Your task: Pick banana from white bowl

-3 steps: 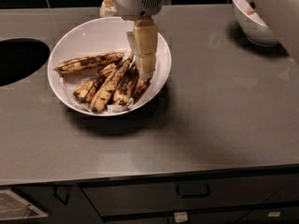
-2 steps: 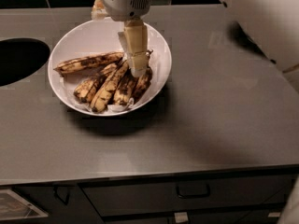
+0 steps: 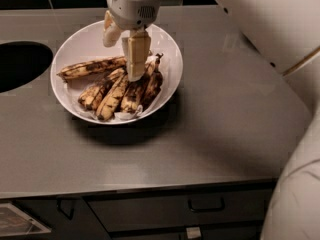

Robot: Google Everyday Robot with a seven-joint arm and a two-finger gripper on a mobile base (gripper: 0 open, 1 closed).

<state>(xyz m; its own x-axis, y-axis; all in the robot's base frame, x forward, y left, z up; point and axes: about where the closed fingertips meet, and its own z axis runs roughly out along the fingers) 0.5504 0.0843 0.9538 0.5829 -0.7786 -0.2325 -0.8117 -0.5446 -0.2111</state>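
The white bowl (image 3: 75,46) sits on the grey counter, left of centre, and holds several overripe bananas. The banana (image 3: 92,67), the longest one, lies across the back of the bowl, yellow with black blotches, its paler tip pointing left. My gripper (image 3: 124,51) hangs over the bowl from above, open. One finger (image 3: 136,54) reaches down to the banana's right end, and the other finger (image 3: 111,33) stands higher, to the left. Whether the lower finger touches the banana cannot be told. The shorter, darker bananas (image 3: 125,91) lie in front.
A dark round opening (image 3: 20,64) is sunk in the counter at the left. My white arm (image 3: 295,184) fills the right side and top right of the view. Dark drawers with a handle (image 3: 205,204) run below the counter's front edge.
My gripper has moved left over the bowl, toward the long banana's right end. My arm has swung in and now covers the right side of the view. The bananas have not moved.
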